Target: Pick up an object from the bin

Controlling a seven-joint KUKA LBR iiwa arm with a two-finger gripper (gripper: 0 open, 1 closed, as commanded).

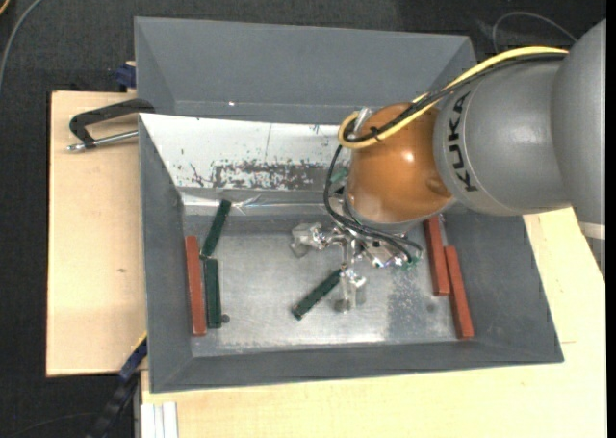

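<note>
Orange cover (395, 171) topmost; claw (350, 290) low — beside dark green stick (316, 296).

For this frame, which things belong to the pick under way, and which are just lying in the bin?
Part of the job: gripper, at the bin's middle; middle green stick, one end beside the gripper.

Lying about: left red-brown stick, left green stick and tilted green stick by the left wall; right red-brown sticks by the right wall.
</note>
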